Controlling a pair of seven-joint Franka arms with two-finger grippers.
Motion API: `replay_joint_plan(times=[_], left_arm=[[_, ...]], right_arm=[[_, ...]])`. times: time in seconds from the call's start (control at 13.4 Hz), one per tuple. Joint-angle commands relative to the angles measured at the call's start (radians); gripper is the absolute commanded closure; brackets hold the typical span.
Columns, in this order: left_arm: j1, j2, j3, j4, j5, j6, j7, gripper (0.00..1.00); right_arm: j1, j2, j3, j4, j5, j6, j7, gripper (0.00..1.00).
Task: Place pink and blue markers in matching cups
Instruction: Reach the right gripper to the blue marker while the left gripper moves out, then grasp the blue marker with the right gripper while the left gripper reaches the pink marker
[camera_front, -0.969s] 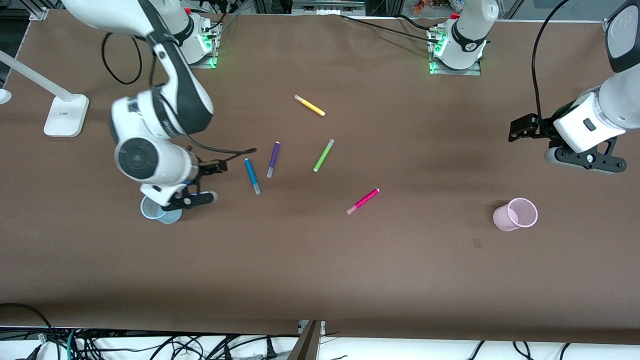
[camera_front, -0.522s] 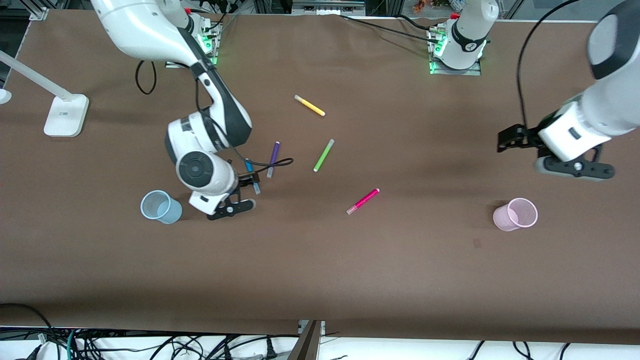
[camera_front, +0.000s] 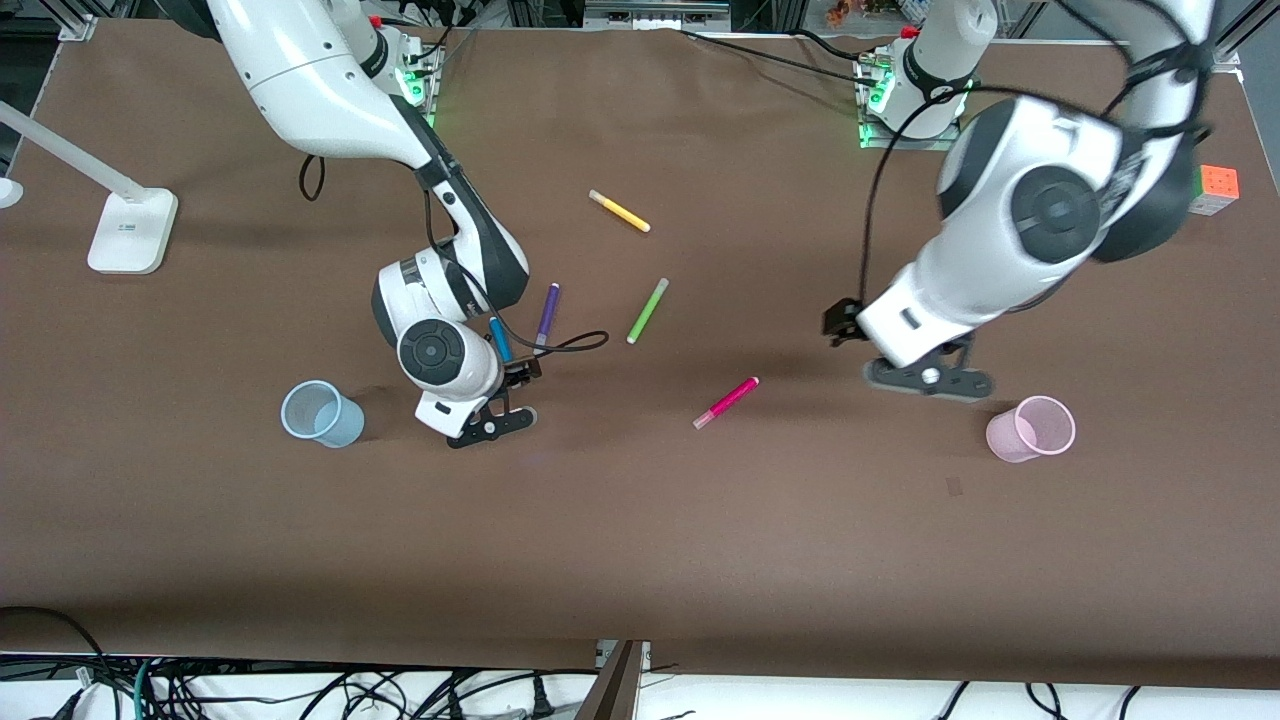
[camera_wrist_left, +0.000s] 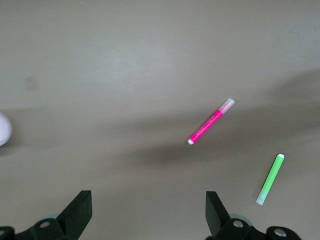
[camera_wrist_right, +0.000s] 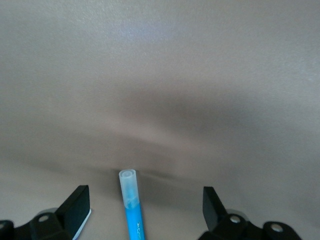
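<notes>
Nothing placed yet: translucent light blue plastic cup (camera_front: 321, 413) and translucent pale pink plastic cup (camera_front: 1031, 428) both standing empty on brown counter (camera_front: 640, 540), well apart, at opposite ends. Right claw (camera_front: 497, 396) spread wide, low over slim bright blue felt-tip marker (camera_front: 500, 340), pale cap (camera_wrist_right: 128, 184) between the open fingers, not gripped. Left claw (camera_front: 925, 380) also wide, holding nothing, over bare counter between magenta-pink felt-tip marker (camera_front: 727, 403) and pink cup. Pink marker lying flat mid-counter. Dark purple pen (camera_front: 546, 317), lime-green pen (camera_front: 647, 311), yellow pen (camera_front: 619, 211) lying untouched. Left to do: both grasps, both carries, both drops.
</notes>
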Motion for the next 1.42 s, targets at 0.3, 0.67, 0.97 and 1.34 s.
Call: replay_joint_plan(times=[0.3,0.67,0.97,1.34], left_arm=[[-0.138,0.149,0.011,0.021,-0.001,0.1,0.016,0.0],[-0.2,0.274,0.011,0.008,0.078,0.27,0.124,0.0],[-0.192,0.344,0.013,-0.001,0.08,0.404,0.275,0.0],[-0.188,0.393,0.014,-0.017,0.086,0.502,0.343,0.0]], right_arm=[[0.027,0.006,-0.007,-0.058,-0.002,0.051,0.003,0.12],[0.027,0.006,-0.007,-0.063,-0.002,0.05,0.003,0.62],[0.034,0.001,-0.007,-0.054,-0.002,0.051,-0.009,0.8],[0.019,-0.034,-0.01,0.041,0.001,-0.004,-0.029,0.83]])
